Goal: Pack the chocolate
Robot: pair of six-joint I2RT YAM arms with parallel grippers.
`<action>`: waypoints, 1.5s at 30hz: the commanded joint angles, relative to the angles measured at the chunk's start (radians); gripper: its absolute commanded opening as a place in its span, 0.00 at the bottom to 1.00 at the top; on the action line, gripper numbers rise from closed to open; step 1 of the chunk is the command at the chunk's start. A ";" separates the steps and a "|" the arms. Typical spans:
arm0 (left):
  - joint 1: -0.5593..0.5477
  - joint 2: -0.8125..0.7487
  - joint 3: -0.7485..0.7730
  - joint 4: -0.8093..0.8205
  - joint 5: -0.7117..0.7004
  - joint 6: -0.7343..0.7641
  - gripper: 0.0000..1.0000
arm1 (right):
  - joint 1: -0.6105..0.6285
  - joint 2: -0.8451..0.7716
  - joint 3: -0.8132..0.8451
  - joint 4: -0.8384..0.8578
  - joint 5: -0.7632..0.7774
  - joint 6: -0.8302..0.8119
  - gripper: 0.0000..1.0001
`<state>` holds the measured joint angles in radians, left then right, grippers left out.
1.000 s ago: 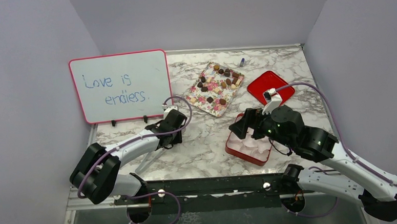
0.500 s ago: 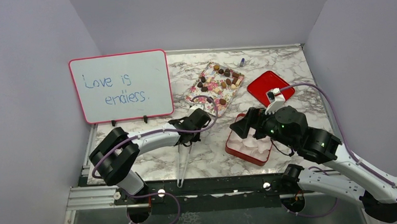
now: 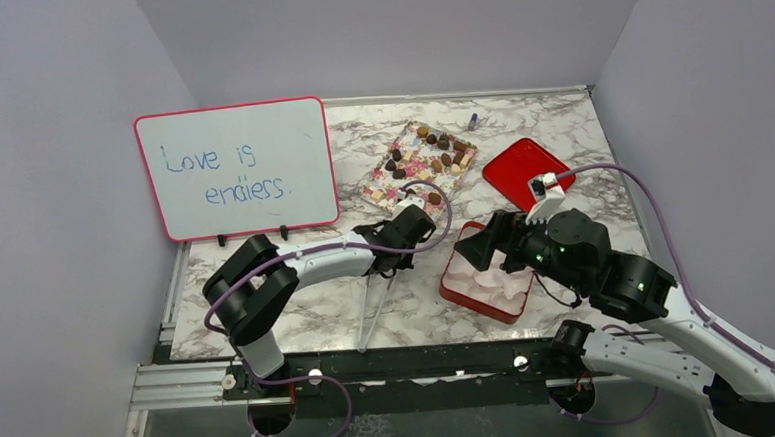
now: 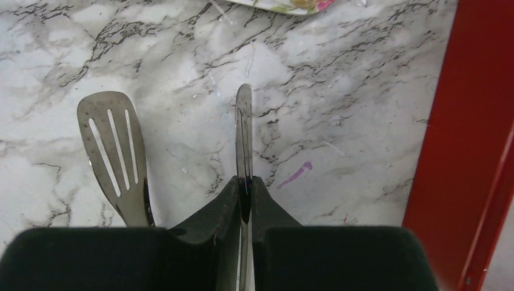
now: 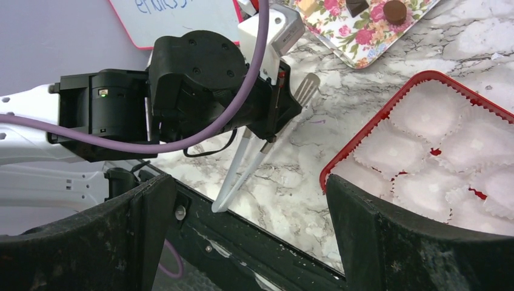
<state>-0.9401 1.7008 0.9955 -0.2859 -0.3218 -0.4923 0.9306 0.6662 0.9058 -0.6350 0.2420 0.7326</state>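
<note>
Chocolate (image 3: 444,142), top view: pieces lie loose on the floral tray (image 3: 382,189) toward the worktop's far edge, centre. None shows in the red box (image 3: 476,305) by the near edge, right of centre, which is lined with white paper cups (image 3: 495,283). The left gripper (image 3: 392,262) stands between tray and box and carries tongs (image 3: 373,309), whose handles point toward the near edge. The right gripper (image 3: 477,250) hovers over the box. Left wrist view: the jaws are fully closed on one tong arm only, and the slotted arm stands free beside them. Right wrist view: the fingers are spread wide and hold nothing. Assessment: tool pickup is in hand and packing has not begun. The next move calls for bringing the tong heads to the tray, though a one-arm grip probably cannot pinch a piece. The box's far cups are covered or cut off, and the tray's near corner is hidden behind the left arm (image 3: 326,262).
</note>
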 commanded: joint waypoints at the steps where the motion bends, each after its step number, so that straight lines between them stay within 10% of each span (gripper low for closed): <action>1: -0.011 0.008 0.043 0.031 0.003 0.017 0.17 | 0.007 -0.014 0.031 -0.013 0.023 0.007 1.00; 8: -0.014 -0.140 -0.019 0.001 0.048 -0.031 0.52 | 0.008 -0.023 0.024 -0.021 0.021 0.022 1.00; 12: -0.016 -0.232 -0.049 -0.091 0.036 -0.060 0.98 | 0.007 -0.043 0.016 0.011 0.003 0.015 1.00; 26: -0.028 -0.376 -0.163 -0.311 0.056 -0.129 0.99 | 0.007 -0.075 0.010 0.026 0.022 -0.009 1.00; 45: -0.087 -0.235 -0.191 -0.166 0.065 -0.133 0.70 | 0.007 -0.007 0.028 -0.026 0.038 0.014 1.00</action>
<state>-1.0000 1.4174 0.7925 -0.4828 -0.2474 -0.6052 0.9306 0.6518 0.9100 -0.6407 0.2481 0.7406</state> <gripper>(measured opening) 0.718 0.998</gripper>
